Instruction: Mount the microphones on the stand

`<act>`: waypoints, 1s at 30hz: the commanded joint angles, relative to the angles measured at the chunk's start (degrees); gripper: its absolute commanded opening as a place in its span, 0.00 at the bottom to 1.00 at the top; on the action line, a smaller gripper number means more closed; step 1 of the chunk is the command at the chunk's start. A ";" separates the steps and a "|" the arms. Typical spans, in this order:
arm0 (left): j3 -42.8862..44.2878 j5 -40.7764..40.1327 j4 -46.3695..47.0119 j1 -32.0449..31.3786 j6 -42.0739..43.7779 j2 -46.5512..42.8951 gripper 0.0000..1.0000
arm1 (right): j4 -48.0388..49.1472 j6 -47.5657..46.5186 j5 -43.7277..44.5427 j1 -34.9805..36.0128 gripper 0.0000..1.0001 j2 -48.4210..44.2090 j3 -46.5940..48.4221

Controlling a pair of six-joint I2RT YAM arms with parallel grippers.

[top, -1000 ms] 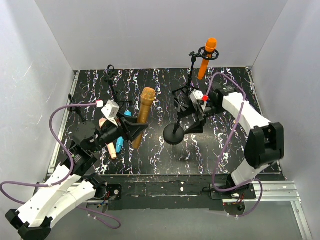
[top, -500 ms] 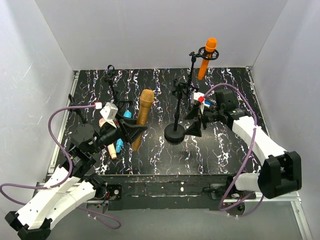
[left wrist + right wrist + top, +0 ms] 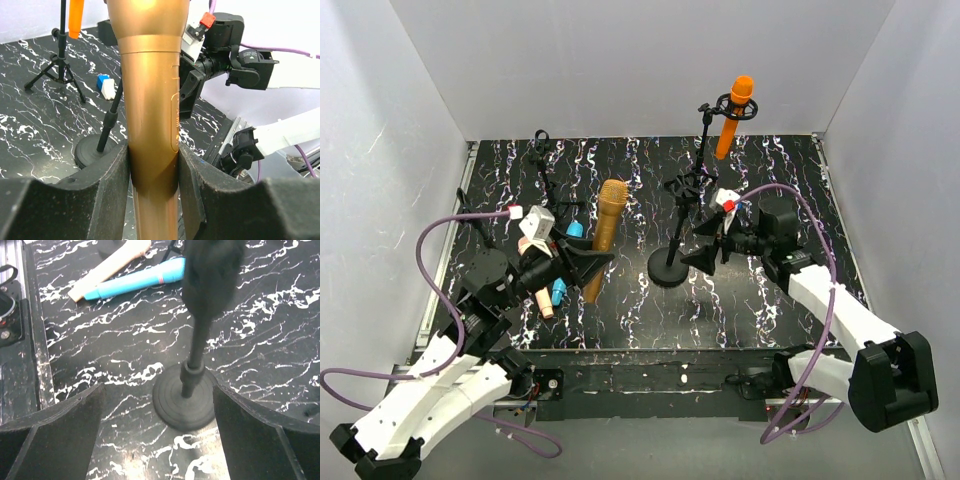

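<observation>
My left gripper (image 3: pixel 582 262) is shut on the gold-bronze microphone (image 3: pixel 610 215), which stands tilted above the mat; in the left wrist view it (image 3: pixel 150 100) fills the gap between my pads (image 3: pixel 200 190). The orange microphone (image 3: pixel 737 115) sits clipped in a tripod stand (image 3: pixel 705 130) at the back right. The light blue microphone (image 3: pixel 140 279) and the pink-beige one (image 3: pixel 110 267) lie on the mat, partly under my left arm. My right gripper (image 3: pixel 705 255) is open and empty just right of the round-base stand (image 3: pixel 668 268), whose pole (image 3: pixel 197 355) rises between its fingers (image 3: pixel 265 435).
An empty tripod stand (image 3: pixel 542 150) stands at the back left and another (image 3: pixel 470 212) at the far left edge. A small blue-and-white block (image 3: pixel 104 86) lies by the orange microphone's tripod. White walls enclose the black marbled mat (image 3: pixel 790 170).
My right arm has swung toward the near edge, and its gripper has moved a little nearer and lower beside the round-base stand. My left gripper still holds the gold microphone in place.
</observation>
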 commanded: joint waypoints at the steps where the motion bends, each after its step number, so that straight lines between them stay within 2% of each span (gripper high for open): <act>1: -0.01 -0.10 2.78 -0.08 -0.89 1.02 0.00 | 10.19 4.52 7.73 4.58 0.93 0.21 -0.75; 3: -0.18 -0.10 3.22 -0.08 -1.24 1.28 0.00 | 11.07 5.14 13.35 6.52 0.93 1.09 0.04; 5: -0.18 -0.10 3.31 -0.08 -1.59 1.46 0.00 | 13.35 7.86 22.74 8.37 0.93 1.88 0.57; 8: -0.18 -0.10 3.40 -0.08 -1.95 1.64 0.00 | 19.58 9.97 31.73 10.65 0.92 2.06 -0.83; 13: -0.18 -0.54 3.31 -0.17 -1.95 1.90 0.00 | 25.74 9.98 34.55 14.34 0.88 2.94 -3.03; 18: -0.36 -0.45 3.66 -0.08 -2.56 2.60 0.00 | 32.33 5.68 42.19 18.39 0.79 5.66 -3.99; 20: -0.62 -0.45 3.75 -0.17 -2.65 2.43 0.00 | 36.98 2.34 46.14 20.06 0.73 6.80 -5.13; 23: -0.80 -0.71 3.84 -0.08 -2.74 2.08 0.00 | 41.21 0.05 50.21 20.59 0.57 8.56 -6.10; 26: -0.71 -0.72 3.75 -0.17 -2.74 2.08 0.00 | 42.98 -1.54 46.54 20.59 0.25 8.48 -6.98; 30: -0.36 -0.80 2.87 -0.08 -2.30 1.64 0.00 | 38.78 -2.68 38.90 20.24 0.05 5.06 -7.78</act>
